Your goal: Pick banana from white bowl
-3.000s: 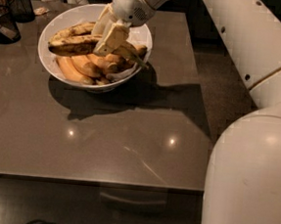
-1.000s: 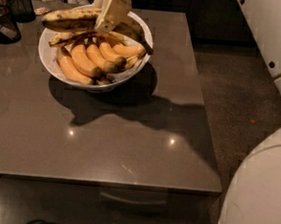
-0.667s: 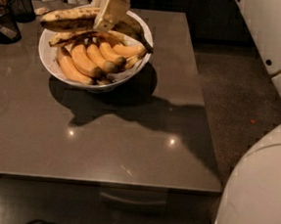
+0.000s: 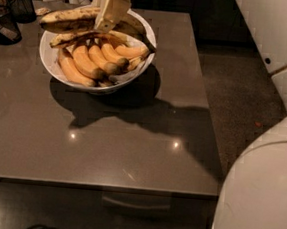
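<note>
At the far left of the grey-brown table point(image 4: 130, 150) stands the large, round, glossy white bowl point(image 4: 46, 60), wide and shallow. The cream-coloured two-finger claw point(image 4: 108, 18) reaches down from the top edge over the bowl's far side. It is clenched on the long, curved, dull yellow banana with heavy dark streaks point(image 4: 66, 19). That banana lies nearly level above the bowl's back rim, and its left end juts out past the rim. Just beneath it a slightly shorter brown-blotched banana point(image 4: 69, 38) rests inside the bowl. In front of that, several small, clean orange-yellow bananas point(image 4: 88, 59) lie side by side on the bowl's floor. Dark objects point(image 4: 6, 16) sit at the table's far left corner; I cannot tell what they are. The robot's white rounded body point(image 4: 261, 197) fills the lower right.
</note>
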You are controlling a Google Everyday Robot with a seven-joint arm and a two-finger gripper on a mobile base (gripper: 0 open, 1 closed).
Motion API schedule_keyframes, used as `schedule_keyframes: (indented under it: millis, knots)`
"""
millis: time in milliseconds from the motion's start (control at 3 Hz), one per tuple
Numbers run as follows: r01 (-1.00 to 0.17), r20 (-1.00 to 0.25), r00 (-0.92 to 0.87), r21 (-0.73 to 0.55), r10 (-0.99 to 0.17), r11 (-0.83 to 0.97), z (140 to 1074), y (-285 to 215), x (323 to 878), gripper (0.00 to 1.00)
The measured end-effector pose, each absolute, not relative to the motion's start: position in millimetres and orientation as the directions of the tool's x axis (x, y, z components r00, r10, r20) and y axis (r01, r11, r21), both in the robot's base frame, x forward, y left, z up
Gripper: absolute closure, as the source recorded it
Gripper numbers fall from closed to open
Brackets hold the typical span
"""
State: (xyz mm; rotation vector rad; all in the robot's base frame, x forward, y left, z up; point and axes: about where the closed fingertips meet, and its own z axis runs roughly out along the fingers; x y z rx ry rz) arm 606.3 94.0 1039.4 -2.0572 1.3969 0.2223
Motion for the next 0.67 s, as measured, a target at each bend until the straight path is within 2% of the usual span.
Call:
schedule_keyframes:
  millis: [667]
  knots:
    - [-0.873,-0.461,0.433,-0.429,-0.775,-0.233,1041.5,92.0,605.5,1.00]
